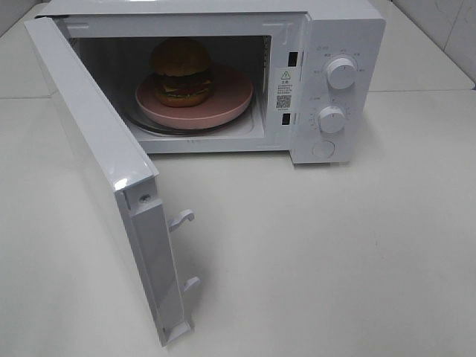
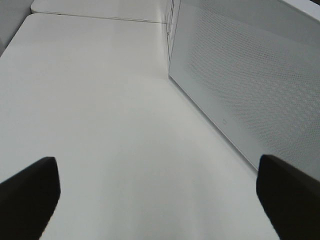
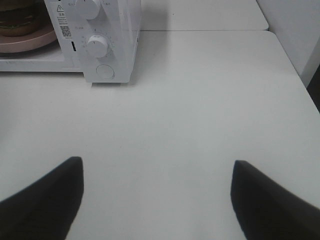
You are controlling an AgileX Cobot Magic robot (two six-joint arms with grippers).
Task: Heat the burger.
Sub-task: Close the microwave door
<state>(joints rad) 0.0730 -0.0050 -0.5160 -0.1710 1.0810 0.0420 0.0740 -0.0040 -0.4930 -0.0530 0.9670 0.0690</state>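
Observation:
The burger [image 1: 182,71], with its golden-brown bun, sits on a round pink plate [image 1: 232,100] inside the white microwave [image 1: 346,33], whose door [image 1: 89,134] stands swung wide open toward the front left. The right wrist view catches an edge of the burger [image 3: 17,22] and plate [image 3: 30,44]. My left gripper [image 2: 160,200] is open over bare table, beside the outer face of the door [image 2: 250,85]. In front of the microwave's control panel [image 3: 117,40] my right gripper [image 3: 157,200] is open, with nothing between its fingers. Neither gripper shows in the exterior high view.
Two round knobs [image 1: 341,73] [image 1: 332,119] and a round button [image 1: 323,149] are on the microwave's right panel. The open door's latch hooks [image 1: 182,218] stick out toward the table's middle. The white table [image 1: 335,260] stretches in front and to the right.

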